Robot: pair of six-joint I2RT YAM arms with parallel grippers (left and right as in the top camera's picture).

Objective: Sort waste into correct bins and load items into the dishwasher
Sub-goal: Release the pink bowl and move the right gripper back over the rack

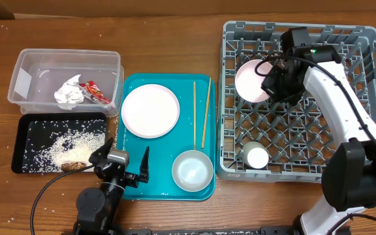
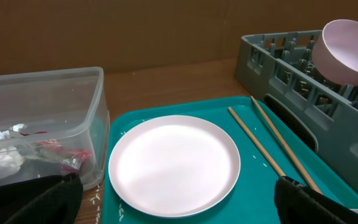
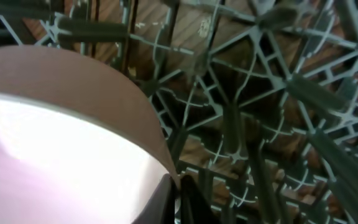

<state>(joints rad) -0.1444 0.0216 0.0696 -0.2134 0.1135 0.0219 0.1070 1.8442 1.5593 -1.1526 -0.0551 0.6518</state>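
1. The pink bowl (image 1: 252,79) is tilted above the far left part of the grey dish rack (image 1: 318,124). The right gripper (image 1: 269,83) is closed on its rim. In the right wrist view, one dark finger (image 3: 169,199) presses against the edge of the rim.
2. A small white cup (image 1: 256,156) sits in the rack, near the edge closest to the robot.
3. Just left of the rack lies the teal tray (image 1: 168,147). It carries the round plate (image 1: 150,111), the two chopsticks (image 1: 200,114) lying side by side, and the white bowl (image 1: 192,170).
4. The left gripper (image 1: 129,149) hovers at the near left corner of this tray. Its fingers are wide apart and hold nothing.
5. Left of the tray, the clear tub (image 1: 25,62) holds the crumpled napkin (image 1: 68,93) and the red wrapper (image 1: 96,91). The black tray (image 1: 25,140) beside it holds rice grains (image 1: 67,145) and a brown scrap (image 1: 74,166).
6. Everything stands on a brown wooden table (image 1: 175,26), and a few single rice grains lie on the wood around the bins.
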